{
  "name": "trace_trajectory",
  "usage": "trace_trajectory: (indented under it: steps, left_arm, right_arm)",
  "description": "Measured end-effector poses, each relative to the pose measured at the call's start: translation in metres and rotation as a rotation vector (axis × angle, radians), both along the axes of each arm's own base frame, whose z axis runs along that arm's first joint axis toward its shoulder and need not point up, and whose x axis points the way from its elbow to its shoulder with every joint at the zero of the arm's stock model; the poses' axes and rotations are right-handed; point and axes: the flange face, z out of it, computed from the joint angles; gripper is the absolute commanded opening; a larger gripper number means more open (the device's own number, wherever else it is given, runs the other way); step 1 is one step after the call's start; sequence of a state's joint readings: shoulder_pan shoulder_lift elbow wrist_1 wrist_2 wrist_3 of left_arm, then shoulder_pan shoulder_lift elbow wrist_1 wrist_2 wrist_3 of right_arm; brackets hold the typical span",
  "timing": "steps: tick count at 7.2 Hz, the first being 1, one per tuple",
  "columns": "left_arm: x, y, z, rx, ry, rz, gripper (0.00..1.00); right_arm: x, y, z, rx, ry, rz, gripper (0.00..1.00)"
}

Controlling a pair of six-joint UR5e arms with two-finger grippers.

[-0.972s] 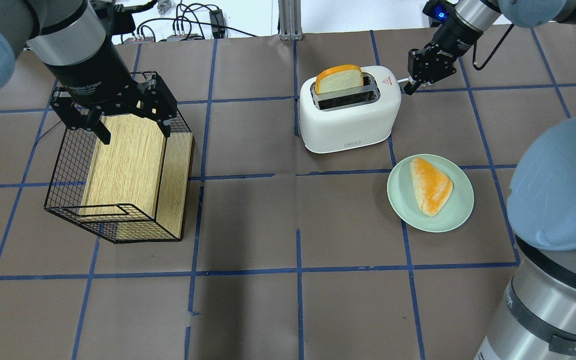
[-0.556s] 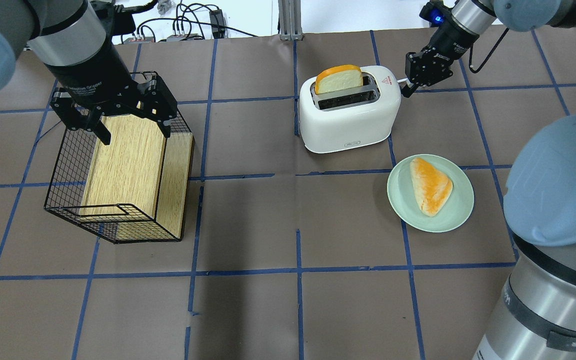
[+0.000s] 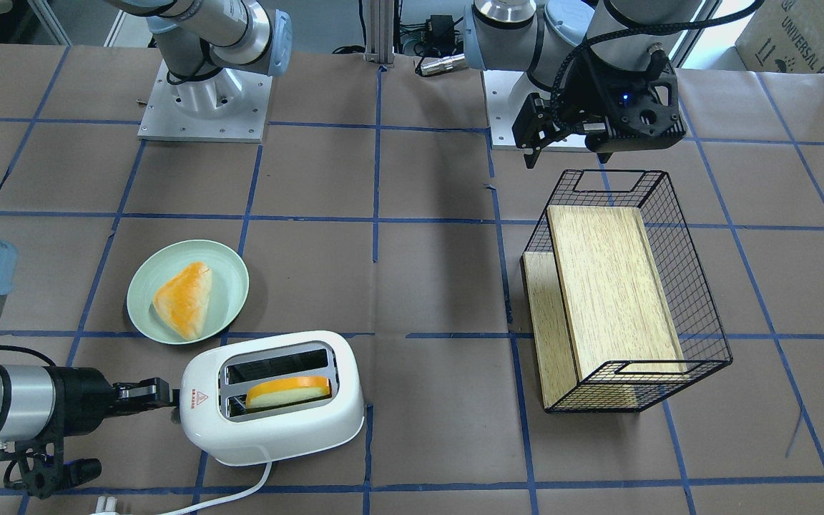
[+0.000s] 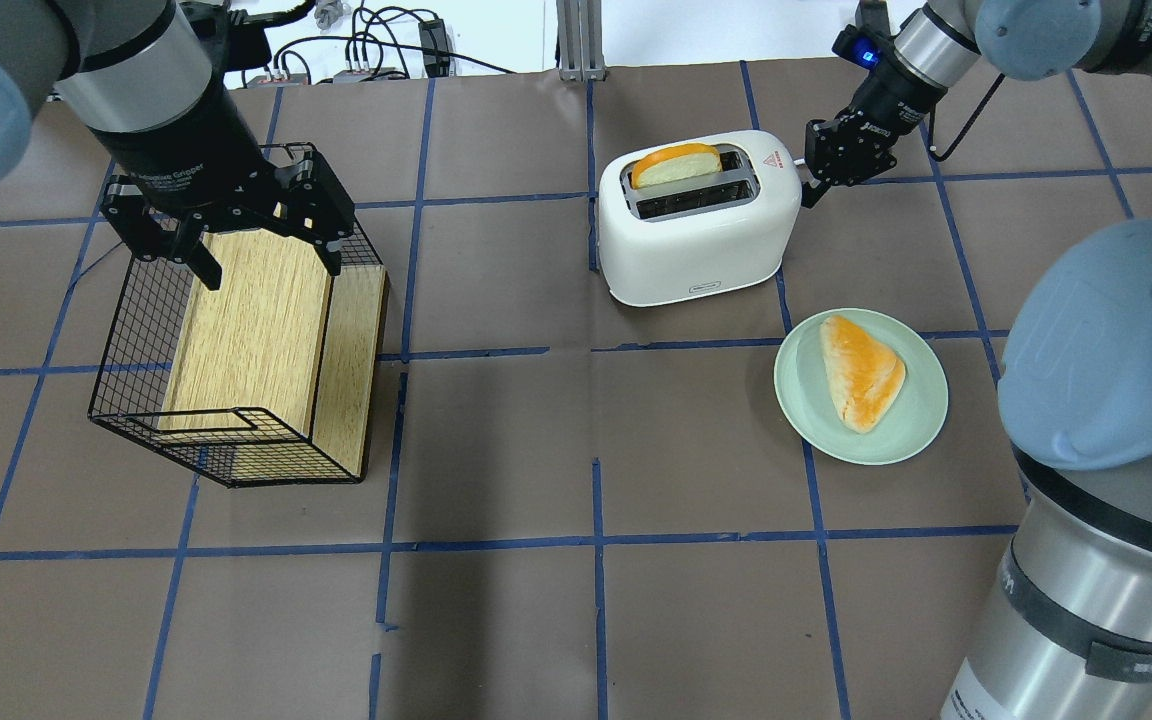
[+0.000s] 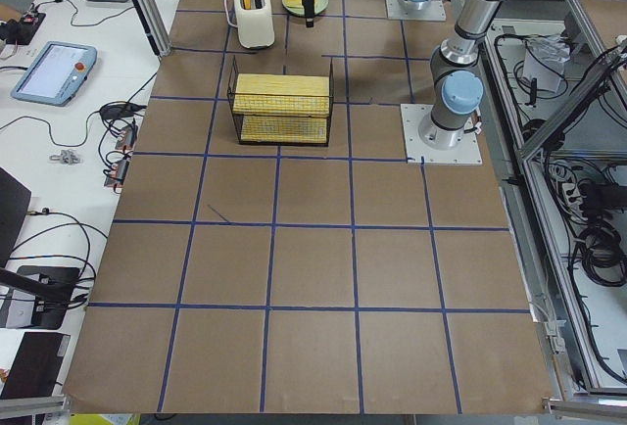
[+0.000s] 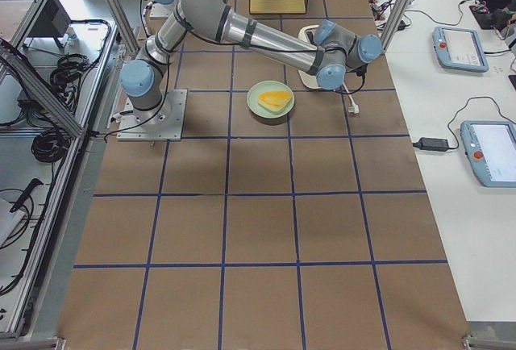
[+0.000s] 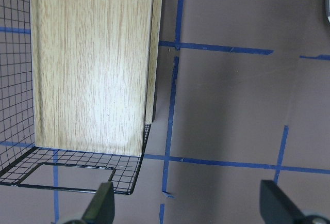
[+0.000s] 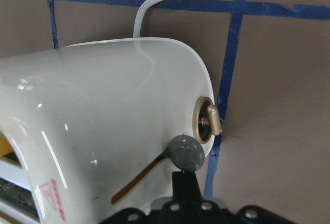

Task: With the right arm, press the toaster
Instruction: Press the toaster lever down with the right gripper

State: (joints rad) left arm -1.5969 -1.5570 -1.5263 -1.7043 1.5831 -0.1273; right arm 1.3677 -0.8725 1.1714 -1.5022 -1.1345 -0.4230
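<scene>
Toast [image 4: 674,163] half-sunk in toaster [image 4: 696,245] — right hand [image 4: 813,190] at lever knob [image 8: 186,153].

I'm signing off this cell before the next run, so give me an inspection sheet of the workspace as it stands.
Surface: table covered in brown paper with a blue tape grid.
Job's things: toaster upright, a bread slice low in the slot farther from the robot; lever knob at the right gripper's tip.
Clutter: plate with a pastry; wire basket holding a wooden board.
Grippers: right gripper shut, at the toaster's lever end; left gripper open, above the basket.
Cables: toaster's white cord lies on the table; more cables beyond the far edge.
Surroundings: tablets on a side bench.
</scene>
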Motion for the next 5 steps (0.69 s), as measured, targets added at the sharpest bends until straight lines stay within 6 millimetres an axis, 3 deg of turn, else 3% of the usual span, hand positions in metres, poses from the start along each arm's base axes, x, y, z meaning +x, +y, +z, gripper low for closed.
trace_trajectory:
  steps: [3,5]
  left_arm:
    - [0.000,0.000,0.000,0.000,0.000,0.000,1.00]
    - [0.000,0.000,0.000,0.000,0.000,0.000,1.00]
  right_arm:
    - [-0.001,-0.002,-0.014,0.018,-0.004,-0.002,0.01]
    - [-0.001,-0.003,-0.012,0.015,-0.001,-0.002,0.01]
